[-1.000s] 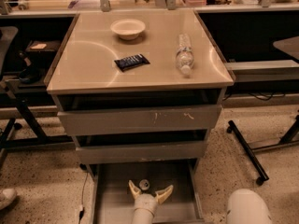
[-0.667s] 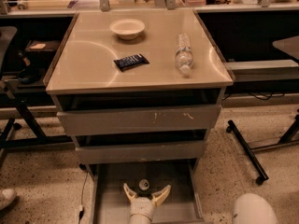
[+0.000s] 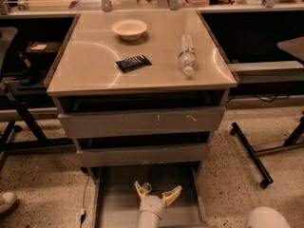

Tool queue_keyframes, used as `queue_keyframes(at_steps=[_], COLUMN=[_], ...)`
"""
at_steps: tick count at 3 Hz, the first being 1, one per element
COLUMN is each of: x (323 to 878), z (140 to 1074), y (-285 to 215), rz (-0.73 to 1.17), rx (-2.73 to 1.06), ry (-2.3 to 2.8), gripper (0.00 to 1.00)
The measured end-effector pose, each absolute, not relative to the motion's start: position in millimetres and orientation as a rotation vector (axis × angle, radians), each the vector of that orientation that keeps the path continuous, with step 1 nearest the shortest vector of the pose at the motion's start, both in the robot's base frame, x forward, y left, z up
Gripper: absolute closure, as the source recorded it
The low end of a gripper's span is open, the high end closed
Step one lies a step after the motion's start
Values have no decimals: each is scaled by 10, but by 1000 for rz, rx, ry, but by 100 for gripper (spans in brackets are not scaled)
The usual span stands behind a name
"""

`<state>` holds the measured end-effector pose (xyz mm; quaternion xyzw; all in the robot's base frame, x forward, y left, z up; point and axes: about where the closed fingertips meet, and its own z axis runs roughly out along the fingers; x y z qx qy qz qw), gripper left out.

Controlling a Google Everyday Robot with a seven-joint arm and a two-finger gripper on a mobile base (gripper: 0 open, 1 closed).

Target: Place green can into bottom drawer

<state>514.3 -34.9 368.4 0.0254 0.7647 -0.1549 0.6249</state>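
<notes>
The bottom drawer point(image 3: 114, 208) is pulled out at floor level, a wide grey tray under two shut upper drawers. The green can point(image 3: 146, 188) stands upright on its floor near the back; mostly its silver top shows. My gripper point(image 3: 157, 189) reaches into the drawer from the near edge, its cream fingers point(image 3: 172, 194) spread open in a V. The can sits just inside the left finger, with the fingers not closed on it. The can's lower body is hidden by that finger.
On the cabinet's tan top lie a white bowl point(image 3: 129, 29), a dark snack packet point(image 3: 133, 63) and a clear water bottle point(image 3: 187, 56). A wheeled table leg point(image 3: 249, 151) stands on the floor to the right. A white arm part point(image 3: 267, 218) is at the bottom right.
The gripper has shifted slightly right and back from the can, which stays standing in the drawer. The white arm part at the bottom right slid further right.
</notes>
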Motion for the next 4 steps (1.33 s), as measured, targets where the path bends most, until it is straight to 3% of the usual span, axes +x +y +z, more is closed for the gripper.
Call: queue_keyframes(at_steps=[2, 3, 4], x=[4720, 4174, 3954], z=[4283, 4781, 4831], y=[-1726, -1980, -1929], rz=[-637, -737, -749], rx=[219, 196, 131], ry=[1698, 1628, 1628], gripper=[0, 0, 0])
